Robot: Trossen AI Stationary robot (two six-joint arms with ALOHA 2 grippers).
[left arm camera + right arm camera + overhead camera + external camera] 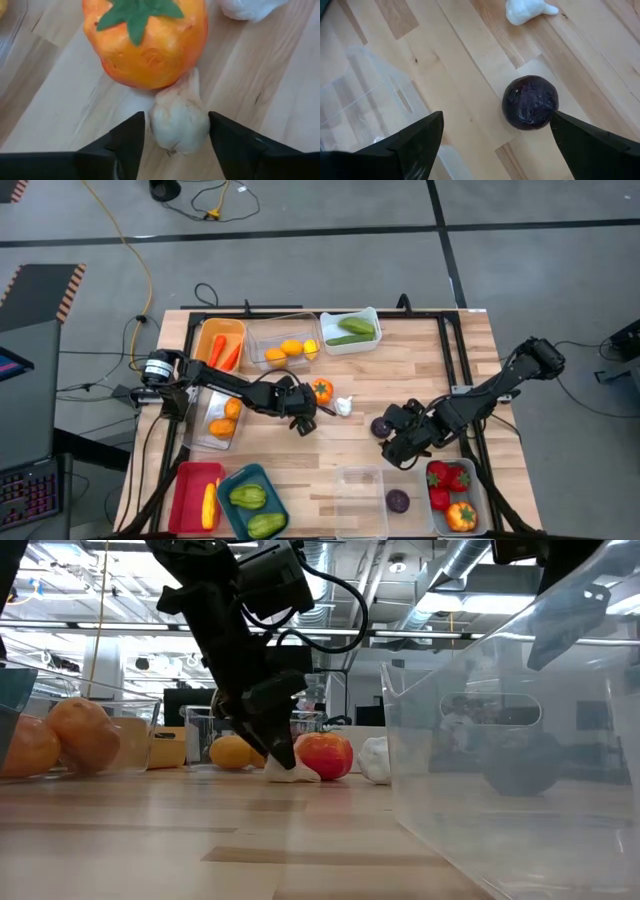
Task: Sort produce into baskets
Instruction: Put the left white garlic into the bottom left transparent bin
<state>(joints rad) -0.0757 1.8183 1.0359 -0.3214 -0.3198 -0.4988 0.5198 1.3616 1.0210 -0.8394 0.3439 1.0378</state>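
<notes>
At frame centre, the left gripper [176,137] straddles a garlic bulb [179,120], fingers narrowly spread; the right gripper [495,142] gapes wide beside a dark purple ball [530,102].

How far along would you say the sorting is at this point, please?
Mostly done: carrots sit in the orange bin, cucumbers in the white bin, and most other bins hold produce. In hand: the left gripper straddles a garlic beside the orange tomato; the right gripper is open near a purple ball. Left on the table: those three plus a second garlic.
</notes>
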